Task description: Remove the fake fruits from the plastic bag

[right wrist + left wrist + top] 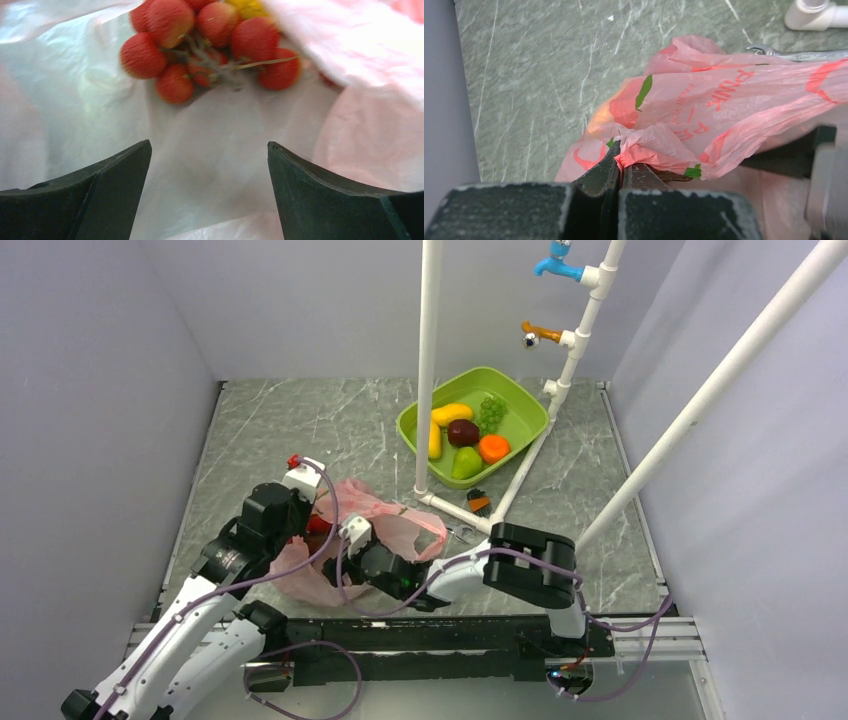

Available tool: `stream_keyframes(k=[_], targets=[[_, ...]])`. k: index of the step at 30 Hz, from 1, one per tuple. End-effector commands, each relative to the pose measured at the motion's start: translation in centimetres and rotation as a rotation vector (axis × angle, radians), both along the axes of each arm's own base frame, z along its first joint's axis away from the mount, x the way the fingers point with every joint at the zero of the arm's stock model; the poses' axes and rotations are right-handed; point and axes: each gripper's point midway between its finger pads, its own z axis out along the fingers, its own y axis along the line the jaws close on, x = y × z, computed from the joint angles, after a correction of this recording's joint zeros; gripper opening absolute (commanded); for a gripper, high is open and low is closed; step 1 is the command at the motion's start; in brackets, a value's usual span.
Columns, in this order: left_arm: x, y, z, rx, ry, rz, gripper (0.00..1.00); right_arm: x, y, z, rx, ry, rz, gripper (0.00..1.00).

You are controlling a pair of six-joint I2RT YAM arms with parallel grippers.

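The pink plastic bag (392,523) lies crumpled on the table between my two arms. My left gripper (621,161) is shut on a pinched fold of the bag's edge, and from above the left gripper (312,526) sits at the bag's left side. My right gripper (209,145) is open inside the bag with nothing between its fingers. Just beyond its fingertips lies the red grape cluster (210,45) on the bag's film, with a bit of yellow fruit (247,6) behind it. Seen from above, the right gripper (338,568) is partly buried in the bag.
A green tub (523,398) at the back holds a green pear (466,464), a banana (434,440) and several other fruits. White pipe posts (428,370) stand between tub and bag. A metal wrench (794,54) lies beside the bag.
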Motion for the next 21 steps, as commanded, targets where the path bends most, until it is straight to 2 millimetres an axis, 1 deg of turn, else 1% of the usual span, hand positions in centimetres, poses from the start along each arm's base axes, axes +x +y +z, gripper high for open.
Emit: stream_keyframes(k=[1,3,6,11,13,15,20,21], targets=[[-0.2,-0.7,2.1,-0.041,-0.076,-0.023,0.00,3.7,-0.8,5.2,0.170,-0.041,-0.057,0.87],[-0.3,-0.8,2.2,-0.039,-0.086,-0.028,0.00,4.7,-0.6,6.1,0.188,-0.044,-0.061,0.87],[-0.2,-0.7,2.2,-0.029,-0.093,-0.026,0.00,6.0,-0.2,6.9,0.202,-0.039,-0.080,0.90],[0.0,-0.9,2.1,-0.020,-0.088,-0.031,0.00,7.6,1.0,6.3,0.204,0.010,-0.106,0.90],[0.0,-1.0,2.0,-0.019,-0.085,-0.035,0.00,7.6,1.5,6.4,0.225,0.027,-0.102,0.91],[0.0,-1.1,2.0,-0.019,-0.086,-0.043,0.00,7.2,2.3,6.4,0.238,0.037,-0.067,0.92],[0.0,-1.1,2.0,-0.010,-0.086,-0.042,0.00,7.4,4.0,4.9,0.192,0.071,-0.046,0.91],[0.0,-1.1,2.0,-0.010,-0.089,-0.040,0.00,7.4,4.2,4.3,0.181,0.080,-0.044,0.89]])
